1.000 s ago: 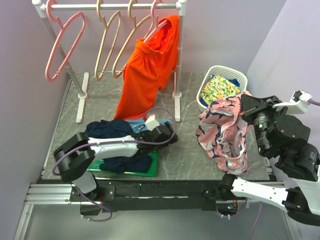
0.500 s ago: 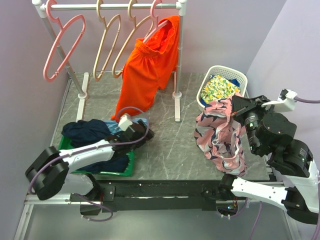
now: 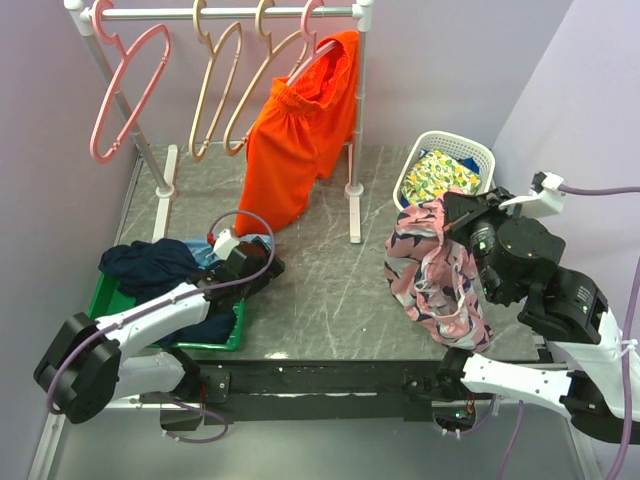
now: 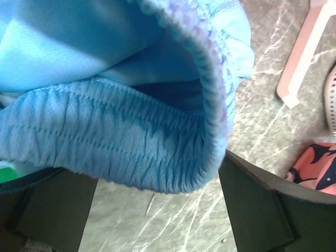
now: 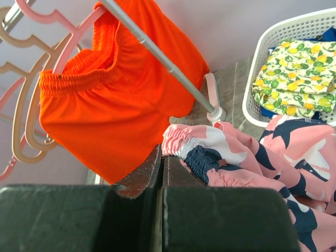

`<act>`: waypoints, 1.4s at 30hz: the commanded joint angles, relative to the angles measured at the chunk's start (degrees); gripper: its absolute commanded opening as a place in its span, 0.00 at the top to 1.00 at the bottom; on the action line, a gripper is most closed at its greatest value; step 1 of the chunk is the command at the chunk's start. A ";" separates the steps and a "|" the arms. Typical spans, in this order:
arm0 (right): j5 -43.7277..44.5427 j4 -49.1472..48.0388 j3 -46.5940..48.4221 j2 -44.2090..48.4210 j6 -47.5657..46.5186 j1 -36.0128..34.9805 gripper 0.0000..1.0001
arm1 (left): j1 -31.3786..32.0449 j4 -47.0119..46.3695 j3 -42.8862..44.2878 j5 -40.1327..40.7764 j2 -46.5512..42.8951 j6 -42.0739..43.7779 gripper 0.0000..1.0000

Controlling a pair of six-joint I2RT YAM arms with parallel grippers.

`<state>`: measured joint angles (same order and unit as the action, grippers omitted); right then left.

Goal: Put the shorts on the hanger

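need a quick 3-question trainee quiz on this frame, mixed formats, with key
1. True or false: the right tool is shut on the waistband of the pink leaf-print shorts.
2. What hangs on the pink hanger at the right end of the rack? A) orange shorts B) a navy towel C) nothing
3. How many beige hangers hang bare on the rack?
Key: 1 true; 2 A; 3 two.
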<state>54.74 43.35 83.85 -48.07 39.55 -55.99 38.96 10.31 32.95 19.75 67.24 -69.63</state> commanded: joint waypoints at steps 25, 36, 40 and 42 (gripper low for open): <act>-37.29 -9.90 -11.18 -28.65 -0.18 -10.62 0.43 | -3.72 13.15 14.86 -11.84 -20.75 21.98 0.01; -30.75 -1.52 -20.73 -17.14 6.32 -16.85 0.28 | -0.92 17.37 7.05 -18.17 -22.76 22.79 0.36; -32.06 -2.83 -30.03 -20.21 8.44 -23.45 0.31 | 4.45 18.09 3.45 -16.15 -24.09 19.80 0.42; -32.76 -3.27 -32.25 -23.63 9.92 -25.39 0.31 | 6.99 17.65 0.73 -15.27 -24.18 17.17 0.42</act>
<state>22.39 38.20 57.76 -65.32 45.74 -77.56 41.91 27.92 37.01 3.73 44.42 -48.45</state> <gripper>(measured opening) 0.691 0.579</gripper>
